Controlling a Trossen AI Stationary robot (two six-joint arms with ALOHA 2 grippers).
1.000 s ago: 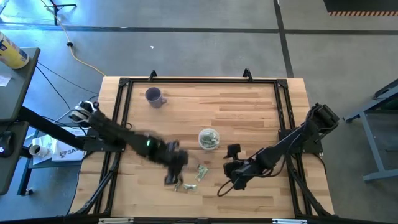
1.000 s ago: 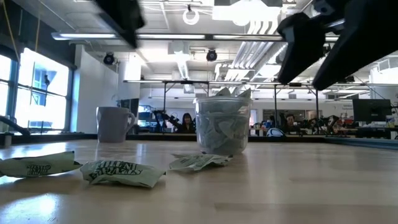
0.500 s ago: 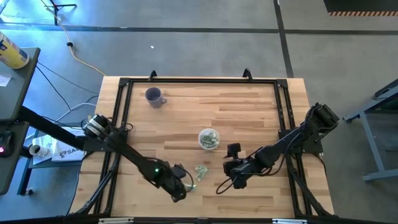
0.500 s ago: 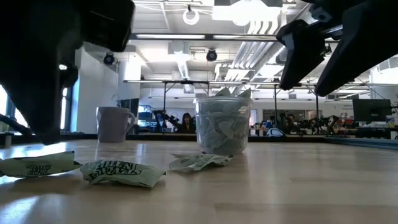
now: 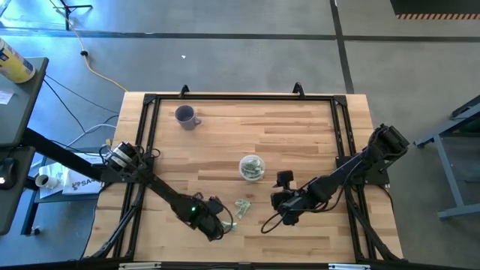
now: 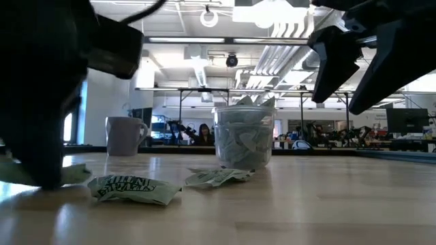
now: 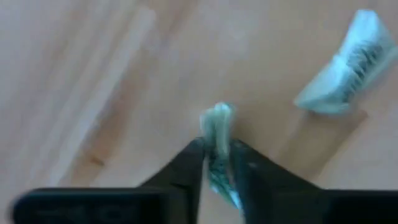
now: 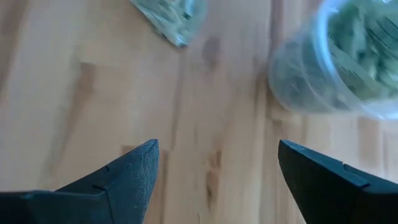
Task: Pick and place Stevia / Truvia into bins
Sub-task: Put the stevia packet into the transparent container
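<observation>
The clear cup (image 5: pixel 252 166) stands right of the table's middle, filled with pale green sachets; it also shows in the low view (image 6: pixel 244 139). Three sachets lie loose near the near edge: one (image 5: pixel 242 205) nearest the cup, one (image 6: pixel 133 188) in front, and one under my left gripper (image 5: pixel 219 225). That gripper (image 7: pixel 219 167) is down at the table and shut on this sachet. My right gripper (image 5: pixel 277 190) hovers open above the table, right of the loose sachets and nearer than the cup (image 8: pixel 348 56). My left gripper pinches a sachet between its two fingers, which come from above, pointing down. The sachet stands on edge in the hold, and its crumpled end (image 7: pixel 217 121) sticks out past the fingertips (image 7: pixel 194 163). In the low view its end (image 6: pixel 76 174) shows at table level.
A purple mug (image 5: pixel 185 116) stands near the far left corner, well away from the arms. A black frame (image 5: pixel 150 101) runs around the tabletop. Another sachet (image 7: pixel 345 71) lies close to my left gripper. Bare wood shows on the right half of the table.
My left gripper has swung toward the near edge and dropped down, from hovering left of the sachets onto the one nearest the near edge. In the low view it now covers the middle of the leftmost sachet. The cup and other sachets have stayed put.
</observation>
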